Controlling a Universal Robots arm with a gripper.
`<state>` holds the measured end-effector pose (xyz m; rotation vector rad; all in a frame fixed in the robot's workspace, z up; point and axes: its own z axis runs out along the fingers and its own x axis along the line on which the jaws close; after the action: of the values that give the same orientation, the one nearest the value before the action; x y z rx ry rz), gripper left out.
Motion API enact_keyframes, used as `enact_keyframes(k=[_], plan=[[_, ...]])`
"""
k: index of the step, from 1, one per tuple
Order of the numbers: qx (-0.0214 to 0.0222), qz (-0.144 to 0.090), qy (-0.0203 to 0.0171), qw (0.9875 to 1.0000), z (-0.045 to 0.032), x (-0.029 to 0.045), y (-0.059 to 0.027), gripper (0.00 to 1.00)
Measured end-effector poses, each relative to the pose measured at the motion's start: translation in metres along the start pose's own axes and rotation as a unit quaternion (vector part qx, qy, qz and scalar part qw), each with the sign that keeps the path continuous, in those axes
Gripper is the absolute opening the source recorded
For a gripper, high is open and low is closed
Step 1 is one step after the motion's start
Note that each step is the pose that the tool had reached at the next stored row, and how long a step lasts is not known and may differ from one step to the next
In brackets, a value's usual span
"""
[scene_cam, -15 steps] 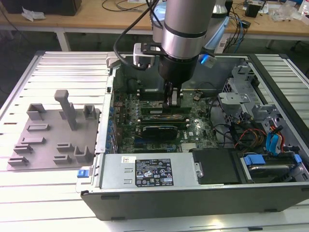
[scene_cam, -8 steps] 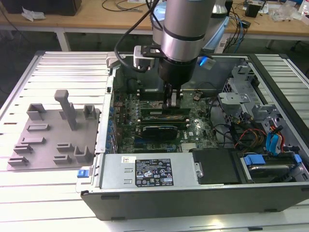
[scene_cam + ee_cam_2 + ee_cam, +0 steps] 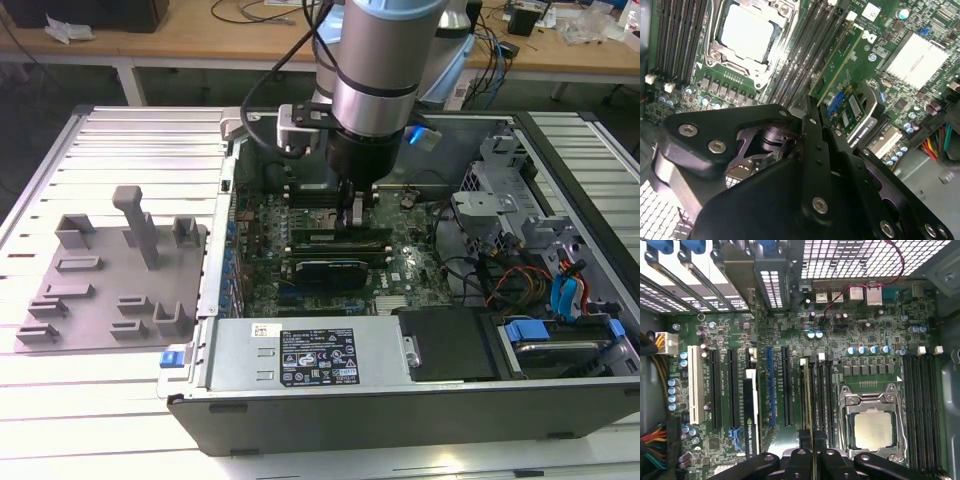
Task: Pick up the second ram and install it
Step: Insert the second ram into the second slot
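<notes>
Grey plastic tray point(image 3: 110, 285) with upright holders lying on the slatted surface point(image 3: 60, 400), well apart from the tool on the exterior view's left, outside the open computer case point(image 3: 400, 415). Bare slats all round the tray.

Tool point(image 3: 354, 222) lowered inside the case, over the memory slots just beside the CPU socket point(image 3: 874, 427). In both wrist views, black fingers point(image 3: 816, 145) closed flat against the second ram point(image 3: 807, 405), a thin green stick seen edge-on, running away from the tool along a slot; gripped by its upper edge, gap between the fingers no wider than the board. Whether fully seated cannot be told.

Little room at either flank: further memory slots point(image 3: 821, 400) just beside the stick toward the socket, with white latches point(image 3: 821, 356) at their ends; on the other flank long black expansion slots point(image 3: 786, 385) and a blue one point(image 3: 771, 385). Black-covered expansion card point(image 3: 325, 272) standing near the tool, toward the power supply point(image 3: 305, 352).

On the exterior view's right, drive cage point(image 3: 500, 190) and bundled cables point(image 3: 545, 290), apart from the tool. Open room straight above the tool, taken by the arm point(image 3: 385, 70).
</notes>
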<state>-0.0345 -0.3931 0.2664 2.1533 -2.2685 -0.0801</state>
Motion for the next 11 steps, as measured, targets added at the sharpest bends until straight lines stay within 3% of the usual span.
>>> enact_keyframes(k=[8,11], plan=[[-0.0005,0.010,-0.0004,1.0000,0.0183,-0.0109,-0.0012,0.11],[-0.0010,0.010,-0.0004,1.0000,0.0239,-0.0111,-0.0033,0.11]])
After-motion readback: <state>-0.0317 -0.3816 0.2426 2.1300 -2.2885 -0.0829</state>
